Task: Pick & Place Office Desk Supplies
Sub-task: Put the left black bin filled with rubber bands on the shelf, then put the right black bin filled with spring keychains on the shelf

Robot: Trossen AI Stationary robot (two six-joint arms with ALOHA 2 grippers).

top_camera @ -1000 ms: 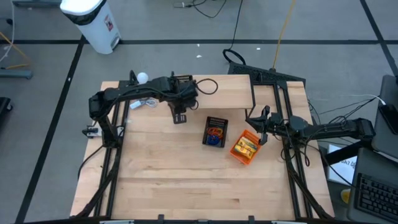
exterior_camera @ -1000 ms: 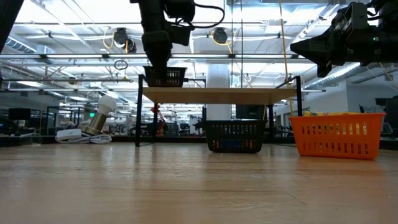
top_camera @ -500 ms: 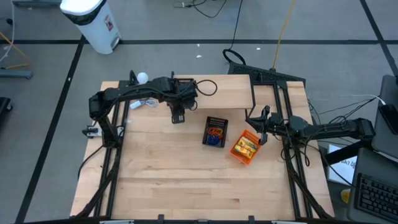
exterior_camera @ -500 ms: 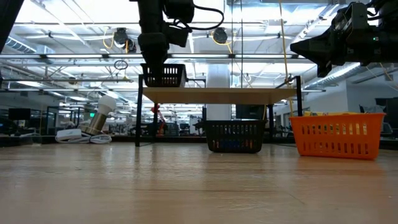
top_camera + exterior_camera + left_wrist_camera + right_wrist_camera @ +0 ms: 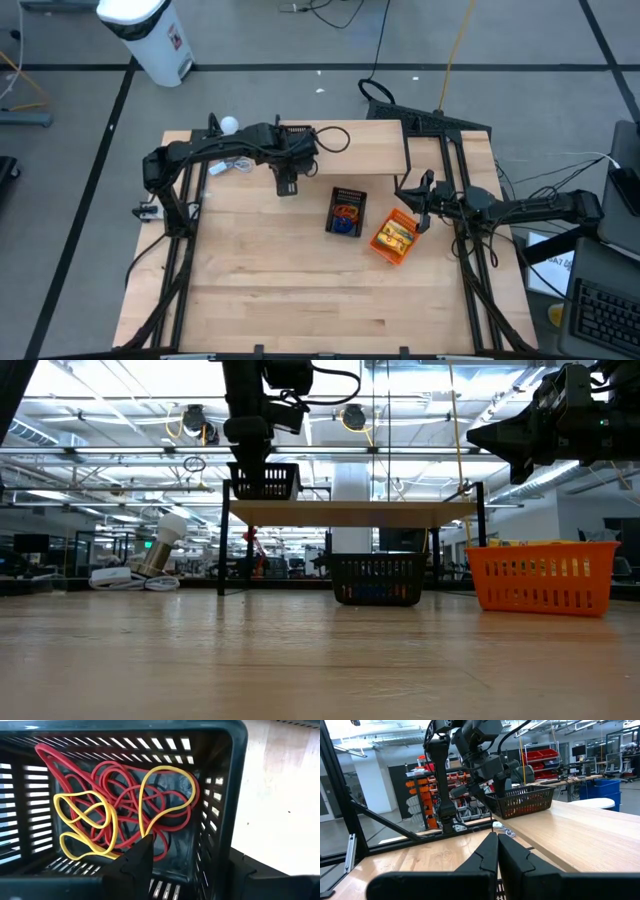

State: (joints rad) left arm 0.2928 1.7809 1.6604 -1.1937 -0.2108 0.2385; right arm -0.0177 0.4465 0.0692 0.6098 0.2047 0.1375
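Item: small black slatted plastic basket [image 5: 215,795] of red and yellow rubber-band loops [image 5: 120,815], resting on the raised shelf's left end, our left pincer [image 5: 286,186] open around its rim. The black mesh tray [image 5: 346,211] lies to its right and nearer. Our right pincer [image 5: 422,208], fingers together and empty, waits beside the orange tray [image 5: 393,236].

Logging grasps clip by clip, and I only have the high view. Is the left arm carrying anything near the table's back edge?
Observer: No. In the low view the left gripper is open at the rim of a small black mesh tray resting on the shelf.
Operator: Anything in it?
Observer: The left wrist view shows red rubber bands and yellow rubber bands tangled inside.
Operator: And the right gripper?
Observer: Its wrist view shows the right gripper empty, jaws together.
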